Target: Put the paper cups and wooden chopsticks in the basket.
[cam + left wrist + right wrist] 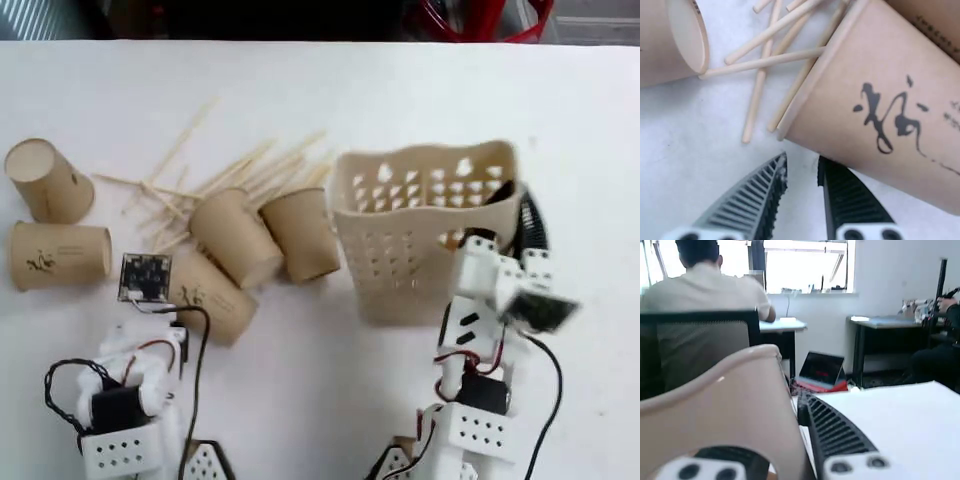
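Note:
Several paper cups lie on their sides at the table's left, among them a cup with an ink mark and a second cup. Wooden chopsticks are scattered behind and between them. My left gripper hangs just above the table, open by a narrow gap, its tips close to the marked cup's rim and holding nothing. The cream basket stands to the right. My right gripper sits on the basket's right wall, with that wall between its jaws.
The left arm and right arm stand at the table's near edge. Two more cups lie close to the basket's left side. Bare table stretches in front of the basket and to its right.

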